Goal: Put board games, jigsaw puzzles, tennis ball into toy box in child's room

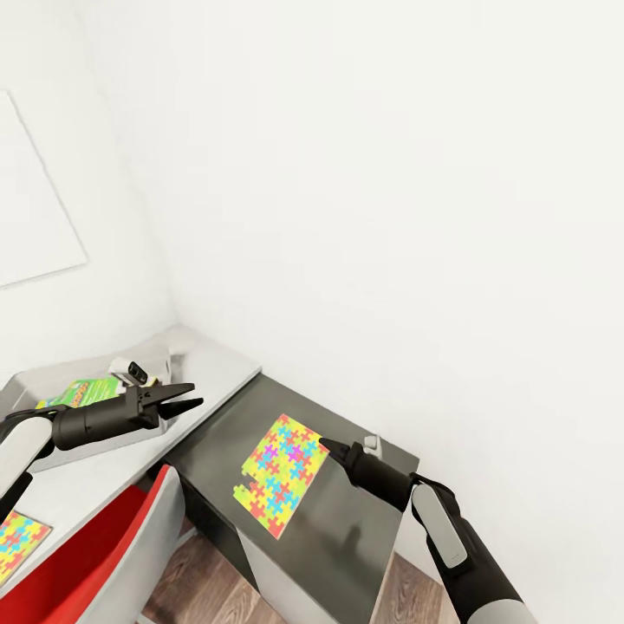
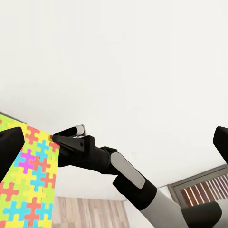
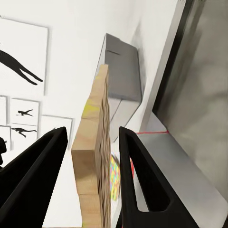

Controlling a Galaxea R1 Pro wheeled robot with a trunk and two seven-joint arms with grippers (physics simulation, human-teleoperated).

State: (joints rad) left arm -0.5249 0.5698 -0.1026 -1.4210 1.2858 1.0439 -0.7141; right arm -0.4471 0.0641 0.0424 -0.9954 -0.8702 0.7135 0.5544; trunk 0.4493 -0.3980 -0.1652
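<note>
My right gripper (image 1: 328, 445) is shut on the edge of a bright multicoloured jigsaw puzzle (image 1: 282, 473), holding it tilted over a dark table (image 1: 347, 529). Seen from the right wrist, the puzzle's wooden edge (image 3: 92, 152) stands between the two black fingers (image 3: 142, 175). My left gripper (image 1: 180, 401) is open and holds nothing, hovering beside the grey toy box (image 1: 87, 452). A green board game (image 1: 74, 394) lies inside the box. A second jigsaw puzzle (image 1: 17, 542) lies on the light grey table (image 1: 217, 368) at the near left. The left wrist view faces the held puzzle (image 2: 28, 175) and the right gripper (image 2: 71, 140).
A red chair (image 1: 104, 563) stands close in front of the light table, under my left arm. White walls close off the corner behind both tables. Wooden floor (image 1: 199, 572) shows between the chair and the dark table. Framed pictures (image 3: 23, 52) hang on the far wall.
</note>
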